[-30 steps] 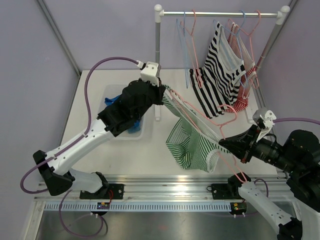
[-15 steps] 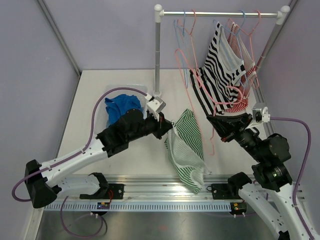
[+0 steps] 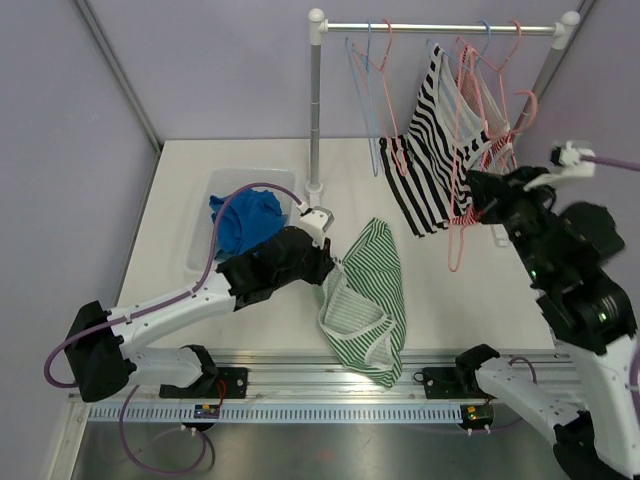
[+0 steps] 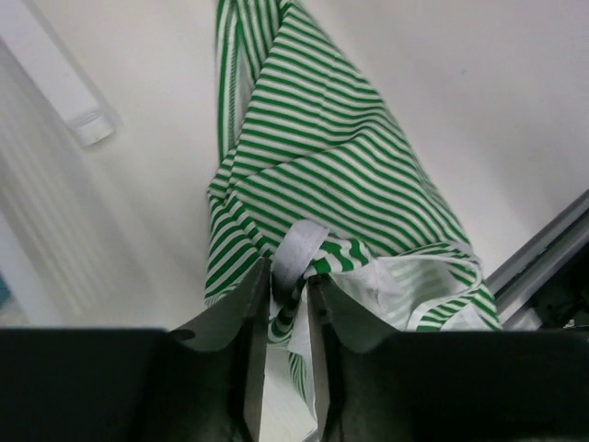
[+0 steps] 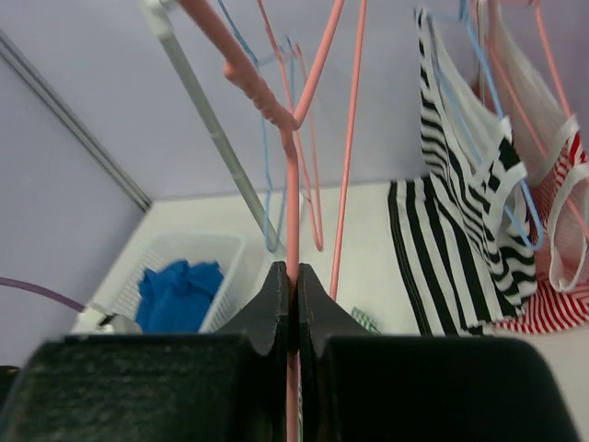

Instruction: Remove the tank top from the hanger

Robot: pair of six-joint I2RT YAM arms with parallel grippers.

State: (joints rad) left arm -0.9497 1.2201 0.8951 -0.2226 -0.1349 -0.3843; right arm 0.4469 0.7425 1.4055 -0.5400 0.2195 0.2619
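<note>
The green-and-white striped tank top [image 3: 372, 300] lies crumpled on the table, off the hanger. My left gripper [image 3: 326, 268] is low at its left edge. In the left wrist view the tank top [image 4: 340, 175] spreads out ahead, and the left gripper [image 4: 289, 274] is open by a narrow gap, with a white strap lying loose between the tips. My right gripper [image 3: 480, 192] is raised near the rack and shut on the bare pink hanger [image 3: 456, 240]. The right wrist view shows that gripper [image 5: 293, 273] pinching the hanger's wire [image 5: 293, 184].
The clothes rack rail [image 3: 440, 27] and its post [image 3: 315, 110] stand at the back, carrying a black-and-white striped top [image 3: 432, 155], a red striped top [image 3: 478, 150] and spare hangers. A white bin [image 3: 203, 195] holding blue cloth [image 3: 243, 216] sits left. A metal rail [image 3: 300, 375] runs along the near edge.
My left gripper pulled the tank top off the hanger and lowered it onto the table. My right arm lifted the bare hanger up and back toward the rack. The left gripper lowered and its jaws parted slightly.
</note>
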